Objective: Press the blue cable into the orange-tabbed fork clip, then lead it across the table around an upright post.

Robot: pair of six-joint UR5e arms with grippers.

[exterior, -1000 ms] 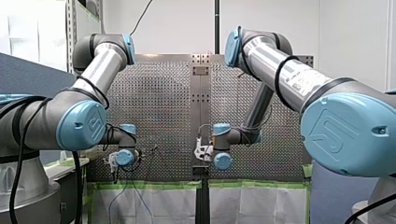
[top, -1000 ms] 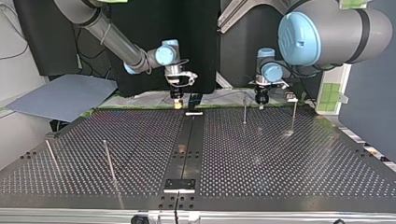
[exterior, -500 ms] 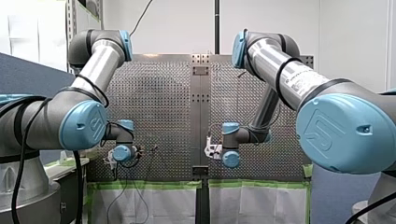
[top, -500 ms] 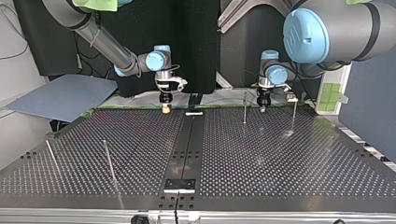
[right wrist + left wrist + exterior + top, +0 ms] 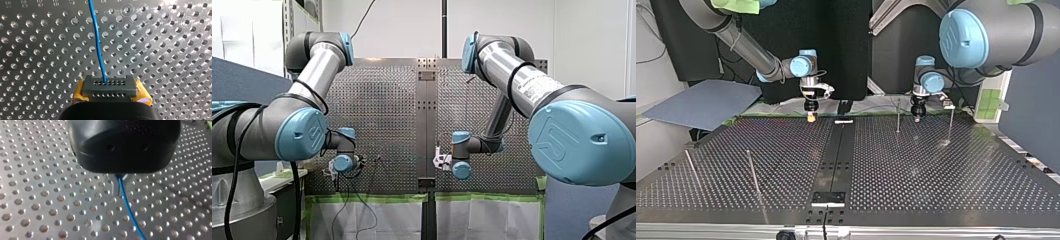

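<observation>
Jaws of both grippers are seen pinching the blue cable (image 5: 126, 205). In the left wrist view it is gripped between the metal fingers (image 5: 115, 187) of my left gripper (image 5: 120, 190), under the black housing (image 5: 122, 145). From the fingertips it is led out in a nearly straight line, slanting away over the perforated table (image 5: 50, 195). In the right wrist view it is clamped between the yellow pads (image 5: 79, 93) of my right gripper (image 5: 107, 83). There it is pointed straight ahead of the fingers, with a slight bend partway along, its long axis laid over the rows of holes. Whether the table is touched by it cannot be told.

In the top view, a thin near post (image 5: 753, 172) is found closest to the camera, at the view's left. A black centre rail (image 5: 835, 155) is run from the near edge toward the far one. Further back, at the view's right, a far post (image 5: 898, 116) is stood between the two grippers, just beside my left one, and an outer post (image 5: 950, 124) is set beyond it. Both grippers are lowered to the far edge, well apart, on either side of the rail. The cable span between them is too thin to be made out there.
</observation>
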